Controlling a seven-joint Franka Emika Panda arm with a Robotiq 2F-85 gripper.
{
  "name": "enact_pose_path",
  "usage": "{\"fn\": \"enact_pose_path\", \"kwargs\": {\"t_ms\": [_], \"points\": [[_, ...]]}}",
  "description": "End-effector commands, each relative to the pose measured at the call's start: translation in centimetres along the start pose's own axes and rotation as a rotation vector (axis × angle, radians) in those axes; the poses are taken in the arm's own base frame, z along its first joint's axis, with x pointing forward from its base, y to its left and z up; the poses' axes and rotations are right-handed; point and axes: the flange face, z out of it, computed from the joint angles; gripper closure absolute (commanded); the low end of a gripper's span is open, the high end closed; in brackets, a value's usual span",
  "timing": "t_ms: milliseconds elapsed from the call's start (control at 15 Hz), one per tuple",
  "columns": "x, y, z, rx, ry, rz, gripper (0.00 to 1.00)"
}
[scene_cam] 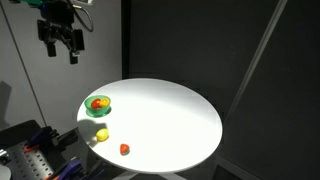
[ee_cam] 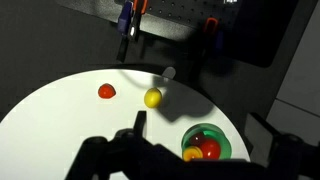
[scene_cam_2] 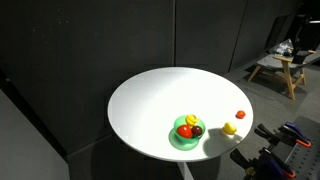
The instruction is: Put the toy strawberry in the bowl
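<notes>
The toy strawberry (scene_cam: 125, 149) is a tiny red fruit lying on the white round table (scene_cam: 170, 115) near its edge. It shows in both exterior views (scene_cam_2: 240, 115) and in the wrist view (ee_cam: 106, 92). The green bowl (scene_cam: 97, 114) stands apart from it, also seen in an exterior view (scene_cam_2: 185, 146) and the wrist view (ee_cam: 229, 148). The bowl holds red, orange and dark toy fruits. My gripper (scene_cam: 60, 42) hangs high above the table, open and empty. In the wrist view the gripper (ee_cam: 198, 125) has its fingers spread.
A pale yellow toy fruit (scene_cam: 102, 135) lies between bowl and strawberry, also in the wrist view (ee_cam: 152, 98) and an exterior view (scene_cam_2: 230, 128). Dark curtains surround the table. Equipment (scene_cam: 30, 150) sits beside the table edge. A wooden stand (scene_cam_2: 280, 65) is far off.
</notes>
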Motion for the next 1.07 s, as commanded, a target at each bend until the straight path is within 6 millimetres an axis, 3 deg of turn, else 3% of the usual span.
{"fn": "enact_pose_path", "kwargs": {"t_ms": [0, 667, 1000], "points": [[0.0, 0.0, 0.0, 0.0, -0.001, 0.0, 0.0], [0.0, 0.0, 0.0, 0.0, -0.001, 0.0, 0.0], [2.2, 0.0, 0.2, -0.042, 0.057, 0.0, 0.0]]}}
